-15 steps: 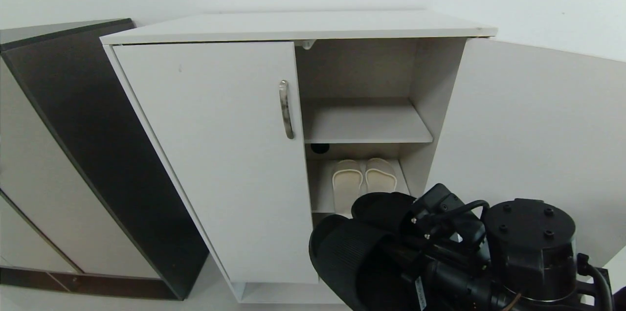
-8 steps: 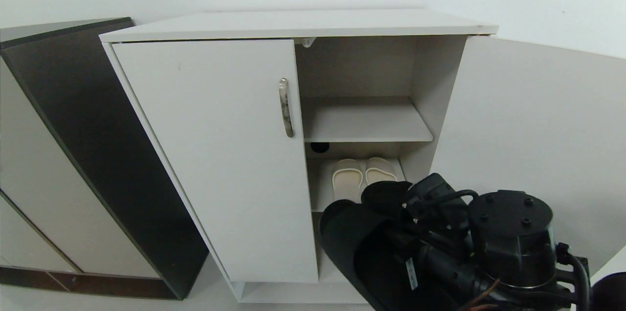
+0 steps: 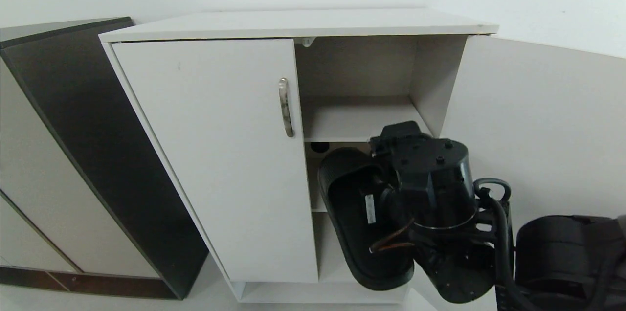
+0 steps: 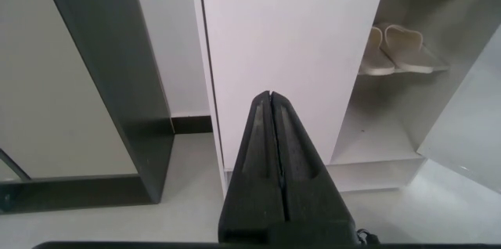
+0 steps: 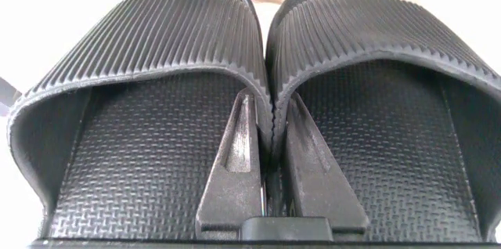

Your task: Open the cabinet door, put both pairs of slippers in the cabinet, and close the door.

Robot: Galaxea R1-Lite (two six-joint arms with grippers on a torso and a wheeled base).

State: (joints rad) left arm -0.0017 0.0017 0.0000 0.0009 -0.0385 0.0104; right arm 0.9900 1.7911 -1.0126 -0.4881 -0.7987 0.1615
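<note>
The white cabinet [image 3: 293, 22] has its left door [image 3: 210, 154] closed and its right door [image 3: 528, 130] swung wide open. My right gripper [image 5: 270, 116] is shut on the pair of black slippers [image 3: 352, 213], pinching their inner side walls [image 5: 270, 61] together. They hang in front of the open right side, toes toward the middle shelf. A pair of white slippers [image 4: 403, 45] lies side by side on that middle shelf. My left gripper [image 4: 270, 100] is shut and empty, low in front of the closed door [image 4: 290, 37].
A dark-sided cabinet stands apart to the white cabinet's left. The upper shelf [image 3: 352, 120] and bottom shelf [image 4: 376, 135] are bare. A metal handle [image 3: 286, 108] sits on the closed door's right edge. Pale floor [image 4: 180, 218] lies below.
My right arm has risen and pushed forward with the black slippers, from low at the front to the shelf opening, now covering the white slippers in the head view.
</note>
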